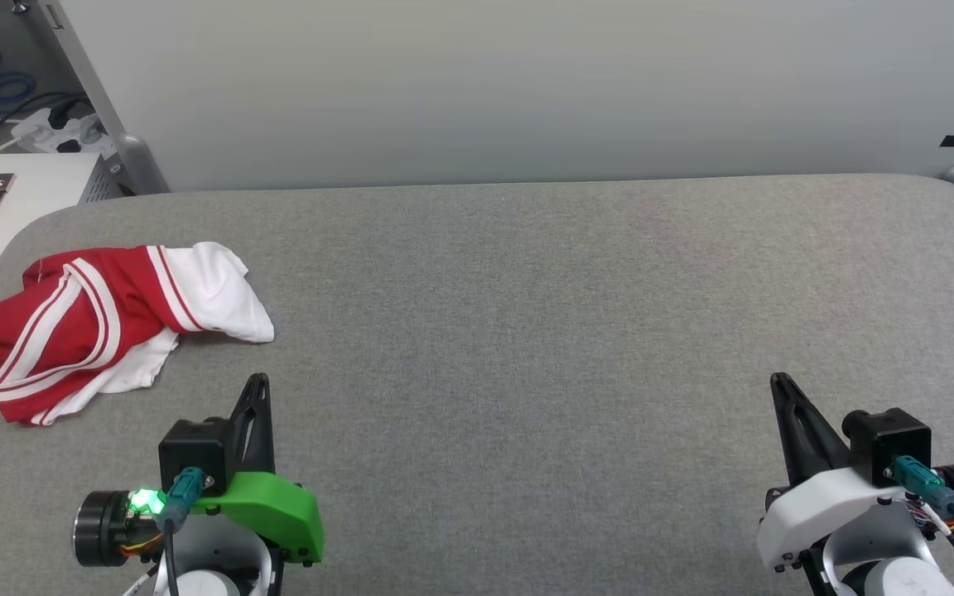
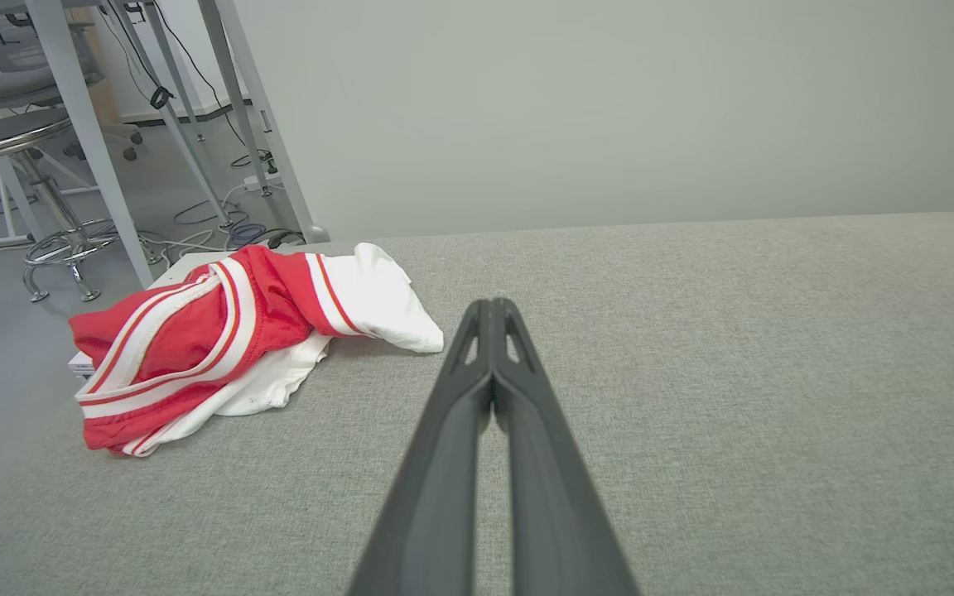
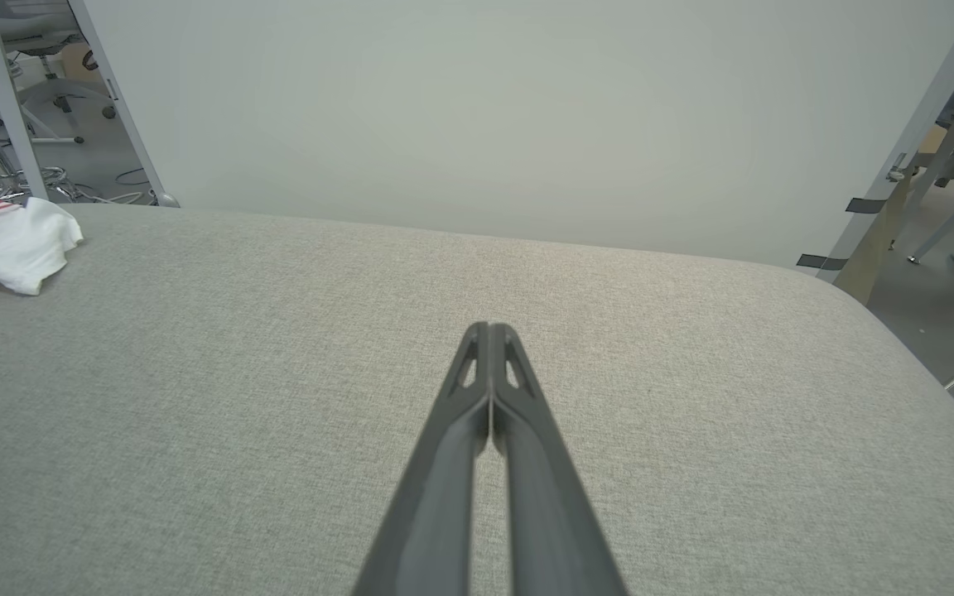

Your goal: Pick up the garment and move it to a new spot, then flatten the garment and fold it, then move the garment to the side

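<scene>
Garment (image 1: 104, 323), a crumpled red jersey shirt with white sleeves and white-and-red striped trim, is shown bunched at the left of the head view. It lies on a grey fabric-covered tabletop (image 1: 527, 331), near the rounded upper-left corner. In the left wrist view the garment (image 2: 220, 348) is seen at centre left, one white sleeve spread toward the middle of the frame. In the right wrist view a sleeve end (image 3: 13, 236) is caught at the upper left edge.

The dark two-fingered left gripper (image 1: 257, 385), carried on a green wrist cover, is placed at the lower left, below and right of the garment and apart from it. Its fingers (image 2: 477, 397) are pressed together, clenched on nothing. The dark two-fingered right gripper (image 1: 778, 382), on a white wrist cover, is placed at the lower right, well apart from the garment. Its fingers (image 3: 518, 397) are likewise clenched and empty above bare fabric. A pale flat wall panel (image 1: 485, 83) is seen behind the tabletop.
</scene>
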Robot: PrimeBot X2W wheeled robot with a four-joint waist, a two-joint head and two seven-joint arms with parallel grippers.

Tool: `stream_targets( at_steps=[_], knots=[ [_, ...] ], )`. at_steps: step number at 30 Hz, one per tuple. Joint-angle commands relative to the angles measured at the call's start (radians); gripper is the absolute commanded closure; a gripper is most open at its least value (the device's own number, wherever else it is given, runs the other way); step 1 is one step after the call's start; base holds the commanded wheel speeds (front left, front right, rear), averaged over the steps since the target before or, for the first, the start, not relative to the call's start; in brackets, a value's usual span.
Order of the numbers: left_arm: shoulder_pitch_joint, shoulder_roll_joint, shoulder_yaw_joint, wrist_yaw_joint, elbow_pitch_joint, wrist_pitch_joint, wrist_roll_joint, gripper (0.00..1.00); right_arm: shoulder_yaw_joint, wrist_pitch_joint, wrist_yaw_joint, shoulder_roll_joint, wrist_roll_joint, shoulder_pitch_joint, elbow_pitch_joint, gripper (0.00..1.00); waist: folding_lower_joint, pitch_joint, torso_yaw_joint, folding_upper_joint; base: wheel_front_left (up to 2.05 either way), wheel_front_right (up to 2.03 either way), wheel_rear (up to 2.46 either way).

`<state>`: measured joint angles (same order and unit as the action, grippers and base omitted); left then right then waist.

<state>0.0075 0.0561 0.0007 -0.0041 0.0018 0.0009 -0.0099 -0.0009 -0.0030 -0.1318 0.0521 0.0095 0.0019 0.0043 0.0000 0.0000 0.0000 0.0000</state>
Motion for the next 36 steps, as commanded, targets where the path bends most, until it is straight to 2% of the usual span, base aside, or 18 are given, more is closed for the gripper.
stream_targets(
  at_steps=[1, 29, 30, 36],
  knots=[
    [-0.008, -0.006, -0.001, 0.004, -0.002, -0.001, 0.01, 1.0, 0.001, 0.003, 0.001, -0.002, -0.009, -0.002, -0.004, 1.0, 0.0, 0.0, 0.0, 0.0, 0.0, 0.0, 0.0],
    [-0.008, -0.006, -0.001, 0.004, -0.002, -0.001, 0.01, 1.0, 0.001, 0.003, 0.001, -0.002, -0.009, -0.002, -0.004, 1.0, 0.0, 0.0, 0.0, 0.0, 0.0, 0.0, 0.0],
    [0.0, 0.0, 0.0, 0.0, 0.0, 0.0, 0.0, 0.0, 0.0, 0.0, 0.0, 0.0, 0.0, 0.0, 0.0, 0.0, 0.0, 0.0, 0.0, 0.0, 0.0, 0.0, 0.0],
    [0.0, 0.0, -0.001, 0.0, 0.002, -0.004, -0.003, 0.0, -0.001, -0.003, 0.0, 0.0, 0.003, 0.0, 0.002, 0.0, 0.0, 0.0, 0.0, 0.0, 0.0, 0.0, 0.0]
  ],
)
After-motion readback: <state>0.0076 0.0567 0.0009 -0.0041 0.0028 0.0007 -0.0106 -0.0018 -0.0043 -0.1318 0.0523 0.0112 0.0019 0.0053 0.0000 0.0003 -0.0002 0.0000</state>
